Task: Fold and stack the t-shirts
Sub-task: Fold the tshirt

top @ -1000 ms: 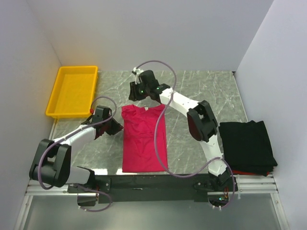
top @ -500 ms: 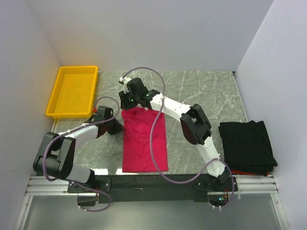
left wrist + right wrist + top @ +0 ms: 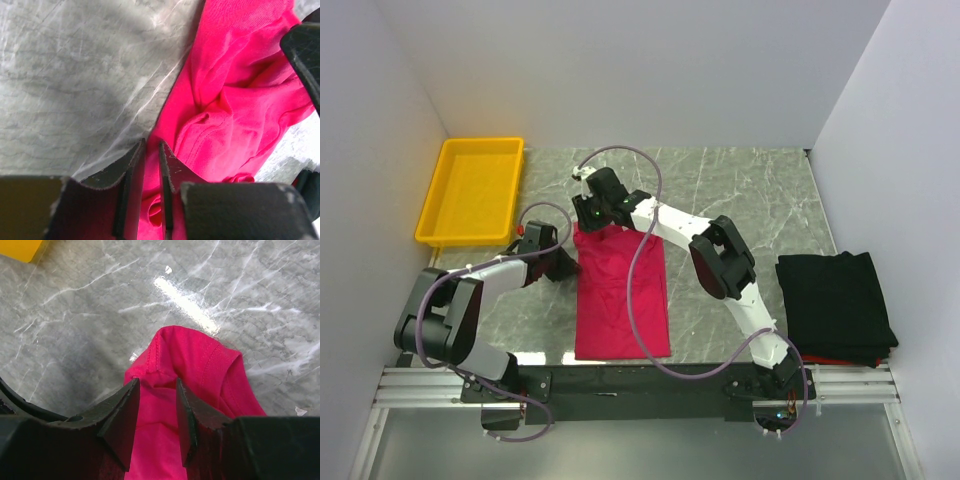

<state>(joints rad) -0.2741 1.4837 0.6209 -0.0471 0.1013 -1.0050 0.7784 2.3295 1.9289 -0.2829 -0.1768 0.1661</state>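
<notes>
Item one, the pink shirt (image 3: 620,290): lies in the middle of the marble surface (image 3: 740,190) as a long narrow strip running from the near edge toward the far side. Its sides appear already turned in, and its far end is rumpled and partly lifted. Item two, the black shirt (image 3: 835,300): rests well apart at the right edge of the surface as a flat, squared bundle, apparently fully folded. A sliver of red (image 3: 840,357) shows under its near edge, and what that is cannot be told. Item three, the yellow tray (image 3: 483,141): sits at the far left corner, with nothing seen in it. Left hand (image 3: 151,145): low at the left edge of the pink shirt near its far end, fingers drawn narrow with the cloth's edge between them, not yet pinched. Right hand (image 3: 157,385): reaches across to the far end of the same shirt, fingers closed partway on a raised fold of hem or collar, which bunches up past the tips. Progress, as judged: roughly halfway. One shirt looks finished. The pink one has its lengthwise fold only, so the crosswise fold, far end brought toward the near end, is to come. After that comes placing it on the black shirt to form the stack.
</notes>
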